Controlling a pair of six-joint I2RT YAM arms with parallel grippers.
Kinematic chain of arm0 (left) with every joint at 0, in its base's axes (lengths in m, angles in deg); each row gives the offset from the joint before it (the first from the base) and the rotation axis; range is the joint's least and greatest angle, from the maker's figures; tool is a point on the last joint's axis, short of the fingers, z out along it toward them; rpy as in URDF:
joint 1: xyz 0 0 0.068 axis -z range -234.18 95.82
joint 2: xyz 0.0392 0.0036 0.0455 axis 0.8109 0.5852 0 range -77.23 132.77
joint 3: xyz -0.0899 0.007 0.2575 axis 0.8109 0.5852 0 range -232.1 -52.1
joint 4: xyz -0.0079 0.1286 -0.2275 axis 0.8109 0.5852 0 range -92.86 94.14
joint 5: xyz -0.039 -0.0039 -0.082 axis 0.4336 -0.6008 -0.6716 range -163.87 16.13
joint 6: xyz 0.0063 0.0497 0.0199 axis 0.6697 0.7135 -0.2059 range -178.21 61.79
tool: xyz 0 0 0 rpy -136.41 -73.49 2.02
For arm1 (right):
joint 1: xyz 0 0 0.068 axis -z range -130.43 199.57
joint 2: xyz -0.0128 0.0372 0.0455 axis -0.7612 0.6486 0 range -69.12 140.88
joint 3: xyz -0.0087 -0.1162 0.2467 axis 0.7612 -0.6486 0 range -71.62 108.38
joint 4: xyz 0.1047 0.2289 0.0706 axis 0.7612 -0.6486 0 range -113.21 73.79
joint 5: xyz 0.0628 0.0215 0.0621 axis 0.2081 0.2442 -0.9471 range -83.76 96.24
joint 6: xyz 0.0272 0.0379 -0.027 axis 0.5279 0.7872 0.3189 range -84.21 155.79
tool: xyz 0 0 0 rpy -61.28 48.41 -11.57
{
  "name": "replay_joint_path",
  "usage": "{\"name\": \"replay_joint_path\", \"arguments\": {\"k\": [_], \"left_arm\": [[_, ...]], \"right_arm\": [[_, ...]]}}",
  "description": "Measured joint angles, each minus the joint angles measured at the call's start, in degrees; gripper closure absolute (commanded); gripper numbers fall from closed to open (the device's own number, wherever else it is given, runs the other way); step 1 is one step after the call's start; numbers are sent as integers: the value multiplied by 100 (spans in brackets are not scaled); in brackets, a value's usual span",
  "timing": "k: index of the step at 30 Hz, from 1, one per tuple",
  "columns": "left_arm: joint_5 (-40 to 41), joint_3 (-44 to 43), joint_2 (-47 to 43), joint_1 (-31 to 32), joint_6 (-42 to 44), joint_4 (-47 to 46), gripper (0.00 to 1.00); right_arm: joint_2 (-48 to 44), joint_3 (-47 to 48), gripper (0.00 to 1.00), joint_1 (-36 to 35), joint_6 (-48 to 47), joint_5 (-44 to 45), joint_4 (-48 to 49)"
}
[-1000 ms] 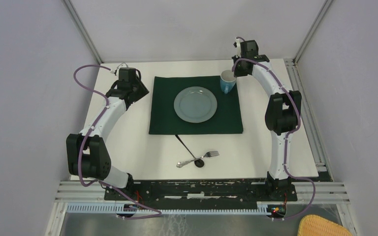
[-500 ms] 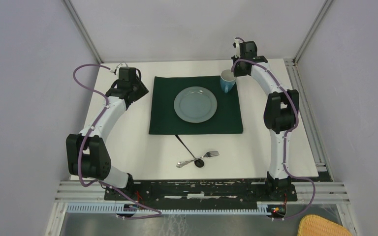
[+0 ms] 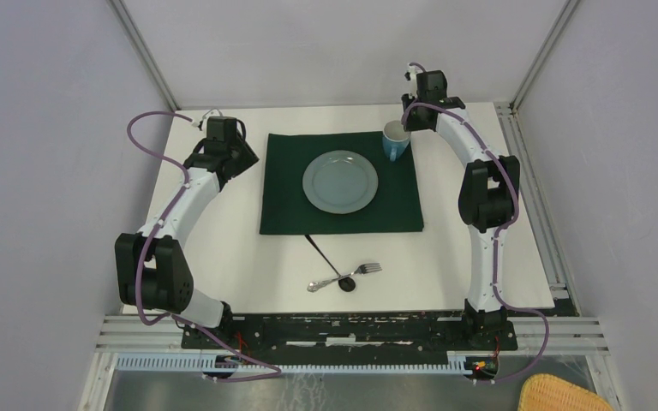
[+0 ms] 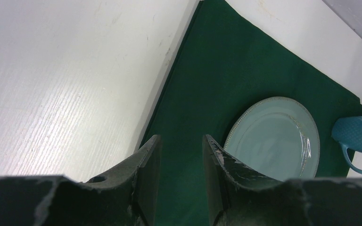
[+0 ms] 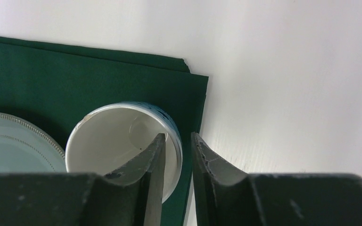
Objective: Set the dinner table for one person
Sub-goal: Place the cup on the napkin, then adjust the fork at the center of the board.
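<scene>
1. Because a place for one person is being laid, the dark green cloth [image 3: 283,205] is spread across the middle of the dinner table [image 3: 223,240] as a placemat, and the plate [image 3: 339,181] is centred on it.
2. The mug [image 3: 396,141] is stood upright on the cloth's far right corner, beyond and to the right of the plate, where a drink is usually put. It is set just beside the plate.
3. The right gripper [image 5: 176,136] is placed astride the mug's wall, one finger inside and one outside. The jaws are parted and a sliver of cloth is seen between the outer finger and the wall, so the mug is judged to be resting on its own base rather than pinched.
4. The left gripper [image 4: 181,139] is held over the cloth's left edge with its jaws apart and nothing between them. It is judged to be parked out of the way.
5. The fork [image 3: 355,271] and a dark-handled utensil [image 3: 321,253] are left crossed on bare tabletop just nearer than the cloth's near edge, not yet laid beside the plate.
6. Since the mug is close to the cloth's right edge, a straight upward withdrawal is called for, as a sideways drag could tip it. Bare strips of cloth are left on either side of the plate for cutlery.
</scene>
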Motion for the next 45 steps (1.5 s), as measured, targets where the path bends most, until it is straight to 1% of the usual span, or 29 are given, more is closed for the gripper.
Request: {"name": "replay_joint_path", "arguments": {"k": [2,5,15,20,23,27,29,38,41,45], "left_arm": [[0,2,0,0,0,0,55],[0,0,0,0,0,0,55],[0,2,0,4,0,0,55],[0,0,0,24,0,2,56],[0,2,0,33,0,0,57],[2,2,-7,50,0,2,59],[2,2,-31,81,2,9,60],[223,107,-553,391,11,66,56],[286,367,-807,474,9,66,56],[323,824,-1169,560,7,125,57]], "right_arm": [[0,0,63,0,-2,2,63],[0,0,61,0,9,2,136],[-15,-2,60,0,85,4,199],[-302,-162,58,0,173,59,256],[-673,-339,56,0,282,179,317],[-1281,-601,58,0,560,291,455],[-1617,-772,58,0,741,289,535],[-3237,-2304,58,-94,1475,275,634],[-3604,-2736,58,-236,1574,282,542],[-4074,-3156,59,-697,1641,385,238]]}}
